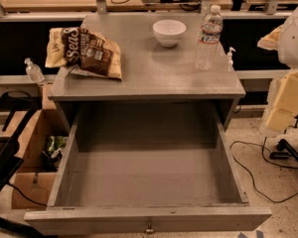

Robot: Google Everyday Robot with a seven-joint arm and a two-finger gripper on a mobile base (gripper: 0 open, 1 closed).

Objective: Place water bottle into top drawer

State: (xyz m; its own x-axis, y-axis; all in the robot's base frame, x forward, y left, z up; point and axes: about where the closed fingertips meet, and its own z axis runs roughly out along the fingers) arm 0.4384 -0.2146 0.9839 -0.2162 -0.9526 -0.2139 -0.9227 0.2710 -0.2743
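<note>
At the far left of the frame a small clear pump bottle (33,71) stands on a low ledge. Below it, an open cardboard box (29,190) sits on the floor against the cabinet. A brown and yellow chip bag (84,51) lies flat on the left part of the grey counter (154,81). Under the counter the top drawer (149,214) is pulled fully out toward the bottom of the frame, its small metal knob (149,228) in the middle of the front panel. A white bowl (169,32) stands at the counter's back centre. Right of it and apart from it, the water bottle (208,37) stands upright near the middle of the counter's right edge, cap on, not in the drawer. Just past the counter's right edge is a second pump bottle (231,57). A black cable (251,175) loops on the speckled floor. My arm (288,95) comes in at the right edge, well apart from the water bottle. My jaws are there at mid-height, and they are open.
</note>
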